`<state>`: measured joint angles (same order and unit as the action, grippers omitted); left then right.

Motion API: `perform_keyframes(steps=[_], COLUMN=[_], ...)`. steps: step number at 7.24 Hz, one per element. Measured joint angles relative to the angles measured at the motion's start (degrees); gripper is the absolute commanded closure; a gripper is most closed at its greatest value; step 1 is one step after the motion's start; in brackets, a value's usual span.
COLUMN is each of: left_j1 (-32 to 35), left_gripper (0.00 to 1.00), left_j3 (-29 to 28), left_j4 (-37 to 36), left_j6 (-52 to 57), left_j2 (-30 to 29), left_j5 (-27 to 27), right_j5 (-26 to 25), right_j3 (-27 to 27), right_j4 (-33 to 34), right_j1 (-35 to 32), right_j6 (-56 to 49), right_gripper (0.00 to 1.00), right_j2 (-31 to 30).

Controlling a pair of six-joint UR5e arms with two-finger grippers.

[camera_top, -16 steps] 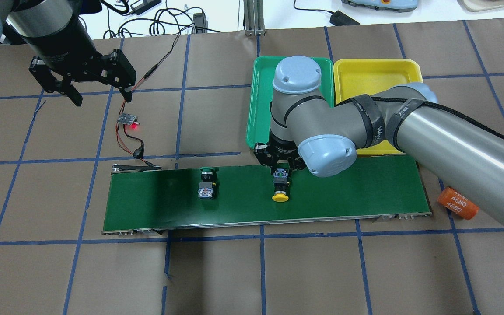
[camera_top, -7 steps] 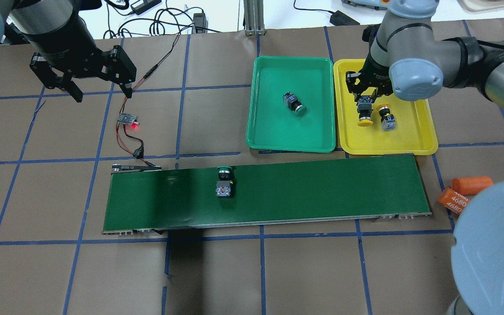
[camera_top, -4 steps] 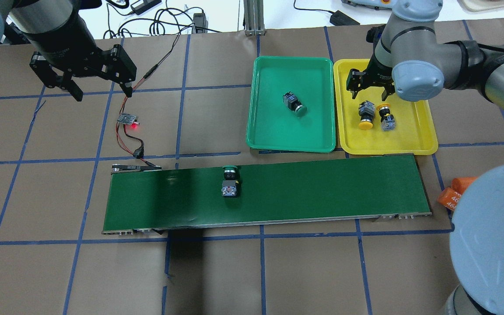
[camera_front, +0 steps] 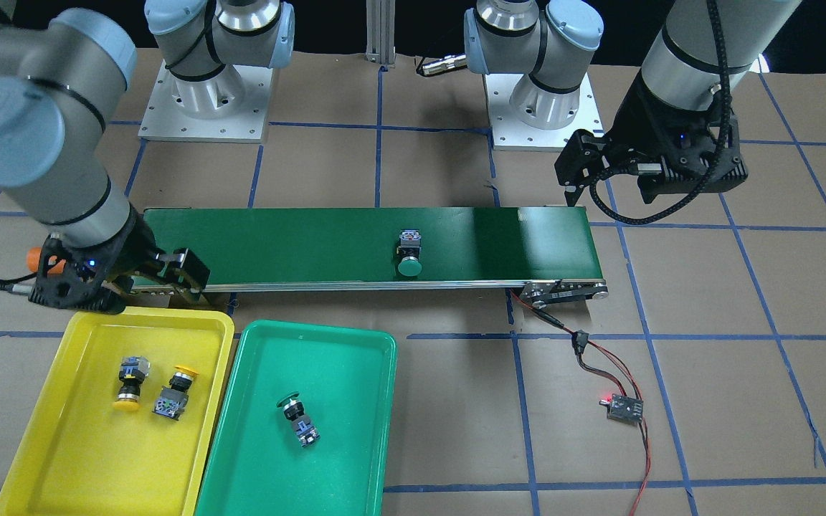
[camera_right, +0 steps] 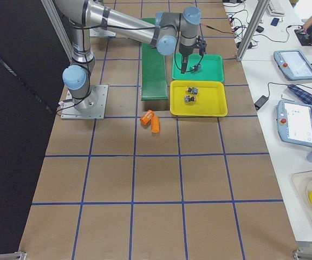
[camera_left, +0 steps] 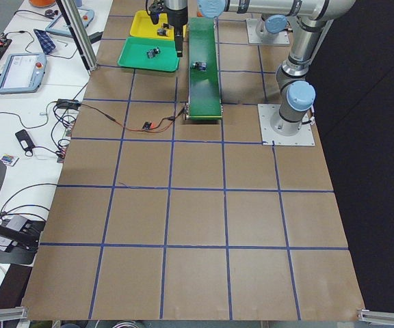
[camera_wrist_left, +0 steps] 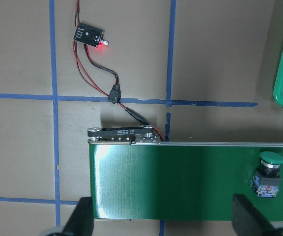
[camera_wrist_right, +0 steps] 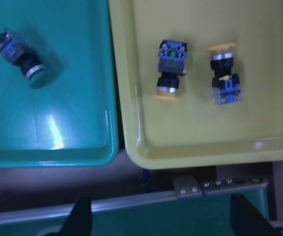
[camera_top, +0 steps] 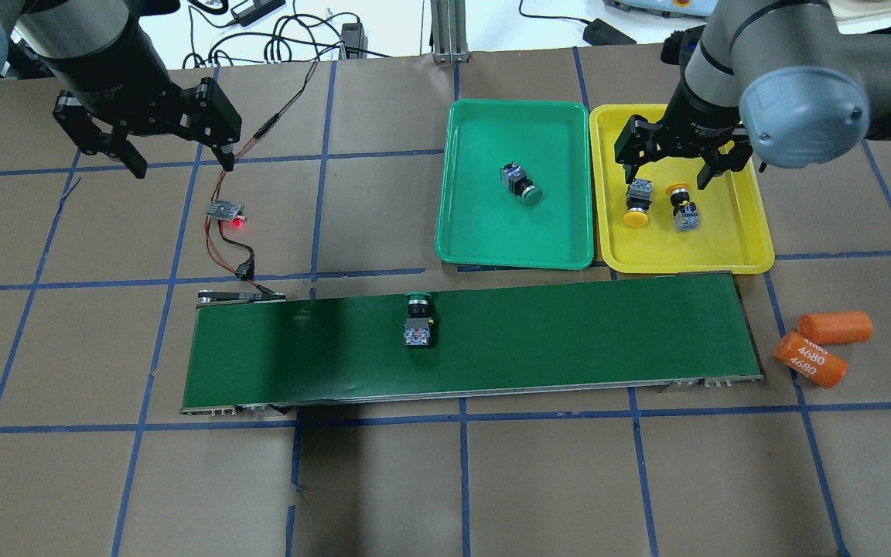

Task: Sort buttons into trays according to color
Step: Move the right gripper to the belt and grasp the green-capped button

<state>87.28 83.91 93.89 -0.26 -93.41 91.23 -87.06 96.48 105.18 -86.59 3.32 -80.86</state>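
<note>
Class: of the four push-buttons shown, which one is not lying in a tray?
The green-capped push-button on the conveyor belt. The other green one lies in the green tray; both yellow ones in the yellow tray.

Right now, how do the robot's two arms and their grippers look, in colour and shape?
The left arm and the right arm are silver-grey tubes with pale blue round joint caps. The left gripper and the right gripper are black, each with two angular jaws. A black braided cable runs down the left arm.
</note>
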Motion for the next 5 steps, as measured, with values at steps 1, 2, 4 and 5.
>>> perform_keyframes(steps=[1,2,4,5], left_j1=[0.0,0.0,0.0,0.0], left_gripper=[0.00,0.00,0.00,0.00], left_j3=[0.0,0.1,0.0,0.0], left_j4=[0.0,0.0,0.0,0.0], left_j6=[0.0,-0.1,-0.1,-0.1], left_j2=[0.0,0.0,0.0,0.0], left_j5=[0.0,0.0,0.0,0.0], right_j5=[1.1,1.4,1.7,1.8], right_j3=[2.4,4.0,5.2,5.1], right_j4=[-1.9,-2.5,-2.4,-2.2], right_j1=[-1.8,-4.2,-7.3,-7.7], right_j6=[1.2,4.5,9.7,10.2], right_gripper=[0.00,0.00,0.00,0.00], right_j2=[-4.0,-6.2,-3.8,-2.9])
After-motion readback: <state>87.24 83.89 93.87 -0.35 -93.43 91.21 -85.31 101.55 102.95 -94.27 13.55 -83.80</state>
